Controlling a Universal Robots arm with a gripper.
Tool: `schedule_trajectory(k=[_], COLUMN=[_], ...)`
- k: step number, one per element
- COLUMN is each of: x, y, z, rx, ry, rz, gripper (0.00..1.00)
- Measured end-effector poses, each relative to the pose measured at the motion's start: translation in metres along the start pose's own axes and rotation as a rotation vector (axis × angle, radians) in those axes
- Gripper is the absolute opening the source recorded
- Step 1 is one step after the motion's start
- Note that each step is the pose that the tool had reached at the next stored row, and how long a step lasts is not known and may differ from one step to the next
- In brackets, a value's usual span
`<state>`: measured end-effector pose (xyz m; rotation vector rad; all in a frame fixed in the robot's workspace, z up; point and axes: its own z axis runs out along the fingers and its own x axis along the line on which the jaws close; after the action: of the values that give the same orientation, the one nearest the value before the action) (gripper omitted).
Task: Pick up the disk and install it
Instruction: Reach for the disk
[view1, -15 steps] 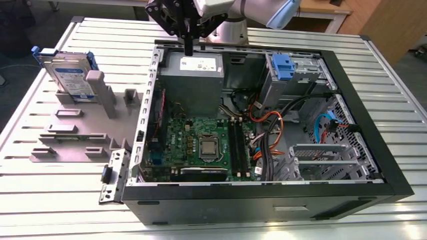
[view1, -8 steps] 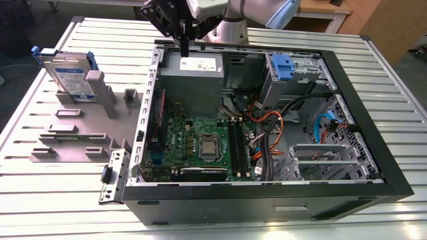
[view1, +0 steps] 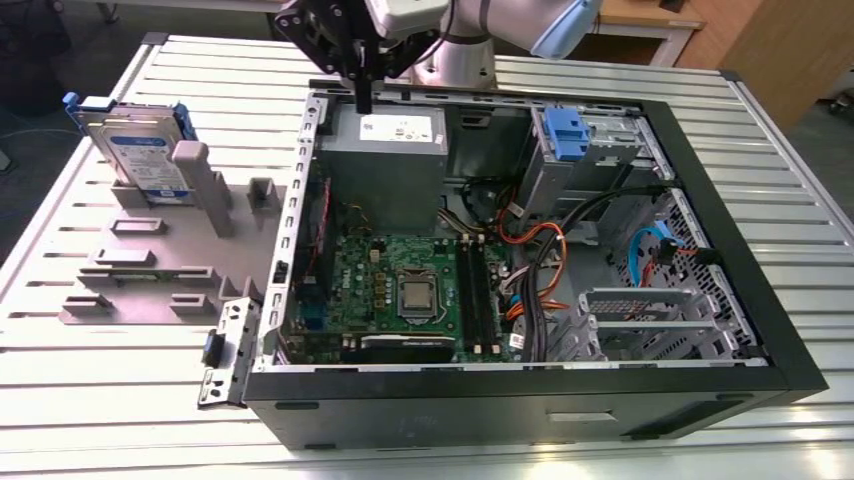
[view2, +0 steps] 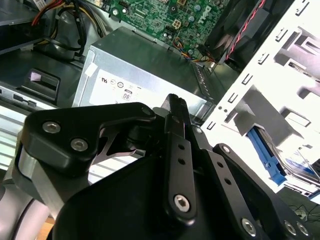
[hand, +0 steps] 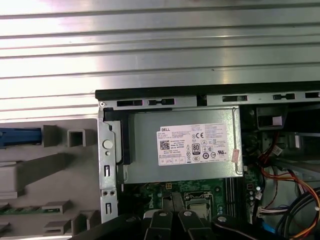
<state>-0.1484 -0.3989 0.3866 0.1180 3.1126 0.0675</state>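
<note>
Exterior view looks down on the open black computer case (view1: 534, 385); both wrist views, seemingly close, share its grey power-supply box (hand: 145, 145).

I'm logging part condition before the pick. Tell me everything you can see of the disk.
The disk is a flat rectangular silver drive with a white-and-blue label, framed by a blue plastic carrier. It stands on edge, tilted slightly, in the gray fixture at the exterior view's left, outside the computer case. A gray post of the fixture hides its lower corner. The gripper is apart from it, over the case.
</note>
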Motion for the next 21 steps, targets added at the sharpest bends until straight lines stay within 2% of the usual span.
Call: schedule_trajectory(k=[11, 21], x=[0.0086, 0.0126], y=[-0.0006, -0.001], z=[-0.0001, -0.0002], rx=[-0.0002, -0.0002], ry=[0.0, -0.0001], rz=[0.0, 0.0], gripper=[0.11, 0.11])
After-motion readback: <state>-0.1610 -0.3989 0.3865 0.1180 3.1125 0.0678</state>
